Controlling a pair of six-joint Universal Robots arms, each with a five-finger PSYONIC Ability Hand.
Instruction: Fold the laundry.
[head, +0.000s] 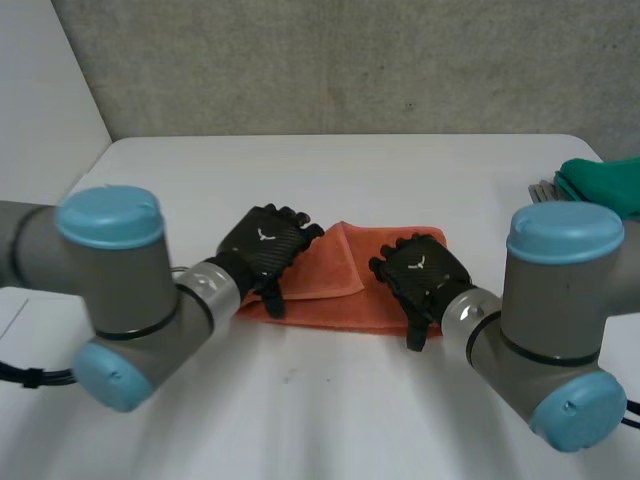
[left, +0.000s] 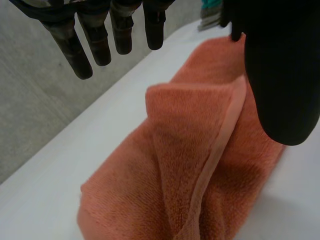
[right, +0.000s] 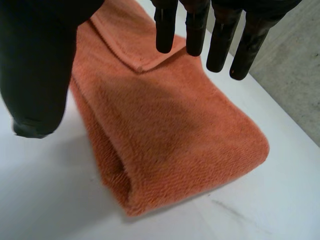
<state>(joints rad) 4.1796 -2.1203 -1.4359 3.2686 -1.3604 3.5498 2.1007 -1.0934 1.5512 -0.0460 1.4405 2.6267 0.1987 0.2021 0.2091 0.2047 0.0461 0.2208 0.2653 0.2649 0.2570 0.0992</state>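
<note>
Left arm comes in low over the white tabletop (head: 350, 170). left hand (head: 262, 245) is palm-down over the left end of the orange towel (head: 335, 270). In the left wrist view the left hand (left: 282, 75) is spread: fingers (left: 82, 50) straight and apart from each other, thumb set wide on the other side, nothing pinched. Can't tell whether the palm touches the cloth. Under it the towel (left: 200, 150) lies folded, with a top flap doubled over and its hemmed edge running lengthwise down the middle. The towel sits mid-tabletop between the two arms, long side across, flat, several layers thick. right hand (head: 422, 272) is palm-down over the towel's right end. In the right wrist view the right hand (right: 35, 65) is likewise spread: fingers (right: 215, 45) straight, thumb well off to the side, gripping nothing. Below it the towel (right: 170, 135) shows a rounded folded end, with a corner of the top flap near the fingertips. Contact here is unclear too. At the tabletop's far right edge, well apart from the towel, is a green cloth (head: 605, 182) lying on something grey I can't make out. The green cloth (left: 212, 7) also shows beyond the towel in the left wrist view.
</note>
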